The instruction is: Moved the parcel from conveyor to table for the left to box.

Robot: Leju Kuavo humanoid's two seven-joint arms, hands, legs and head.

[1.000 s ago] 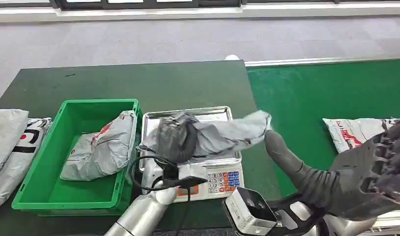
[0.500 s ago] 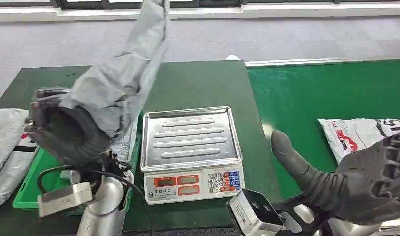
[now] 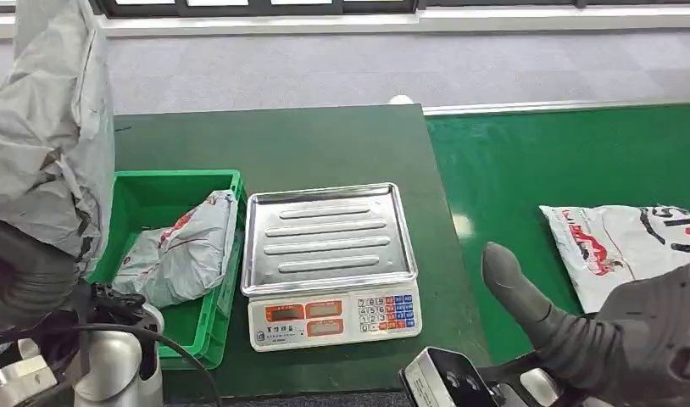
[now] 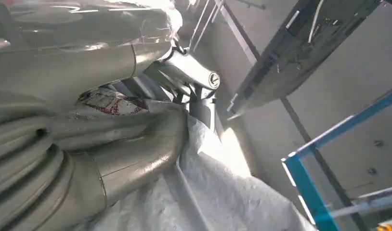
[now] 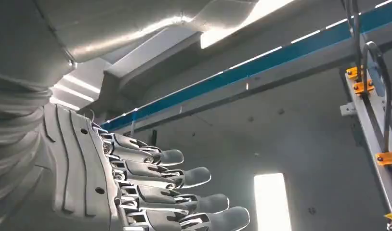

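Boxing step was in hand: your left hand (image 3: 24, 275) gripped the grey parcel (image 3: 49, 127) raised beside the green bin (image 3: 202, 326); right hand (image 3: 638, 335) empty, fingers apart. Next: lower, release into bin.

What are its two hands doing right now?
Left hand: holding a grey parcel up.
Right hand: open, holding nothing.
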